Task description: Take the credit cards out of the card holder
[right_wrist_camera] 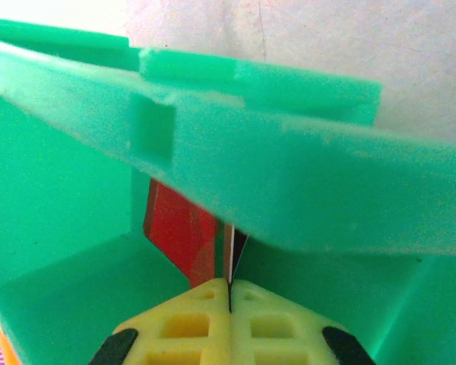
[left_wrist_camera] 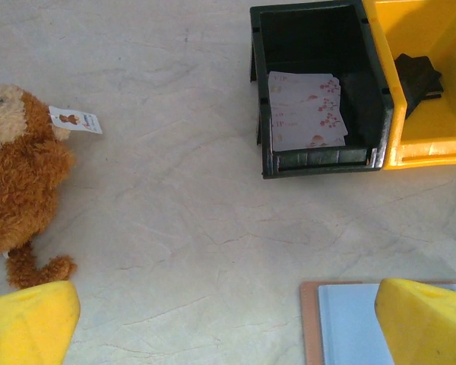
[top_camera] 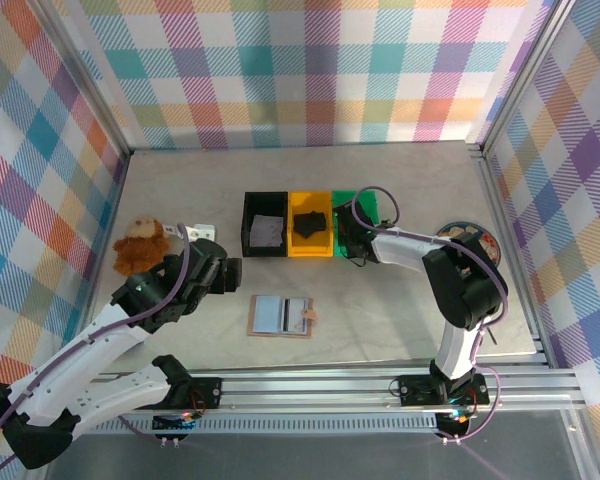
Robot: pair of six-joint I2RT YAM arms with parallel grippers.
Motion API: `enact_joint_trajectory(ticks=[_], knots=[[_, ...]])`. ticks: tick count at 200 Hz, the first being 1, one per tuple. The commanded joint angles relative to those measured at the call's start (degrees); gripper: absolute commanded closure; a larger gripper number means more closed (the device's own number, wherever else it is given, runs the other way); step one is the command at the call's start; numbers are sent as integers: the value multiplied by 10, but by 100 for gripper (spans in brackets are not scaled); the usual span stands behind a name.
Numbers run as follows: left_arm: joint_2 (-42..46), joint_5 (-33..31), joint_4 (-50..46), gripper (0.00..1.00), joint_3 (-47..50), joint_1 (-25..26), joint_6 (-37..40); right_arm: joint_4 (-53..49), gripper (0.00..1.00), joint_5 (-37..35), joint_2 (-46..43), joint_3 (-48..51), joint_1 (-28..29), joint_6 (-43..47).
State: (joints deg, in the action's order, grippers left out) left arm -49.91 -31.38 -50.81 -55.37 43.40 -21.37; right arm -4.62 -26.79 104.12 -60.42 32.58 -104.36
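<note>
- The card holder (top_camera: 280,315) is lying open on the surface (top_camera: 180,190) (light, floppy leather; pinning its bare edge should suit it).
- The left end effector (top_camera: 223,272) is hovering released beside it.
- The right end effector (right_wrist_camera: 229,293) is clenching inside the green bin (right_wrist_camera: 61,228), seemingly pinching a thin card (right_wrist_camera: 230,255).

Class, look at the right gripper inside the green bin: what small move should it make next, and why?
Probably open the right gripper to release the red card: its jaws are pinched on the card's edge, and the card is already inside the green bin.
</note>
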Motion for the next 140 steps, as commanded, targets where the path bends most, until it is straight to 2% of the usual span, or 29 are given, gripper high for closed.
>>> enact_joint_trajectory(ticks=[1, 140], knots=[[0, -4, 4, 0, 6, 0, 9, -3, 97, 1, 11, 6, -3, -2], [-2, 1, 5, 0, 7, -1, 10, -1, 83, 17, 20, -13, -12, 19]])
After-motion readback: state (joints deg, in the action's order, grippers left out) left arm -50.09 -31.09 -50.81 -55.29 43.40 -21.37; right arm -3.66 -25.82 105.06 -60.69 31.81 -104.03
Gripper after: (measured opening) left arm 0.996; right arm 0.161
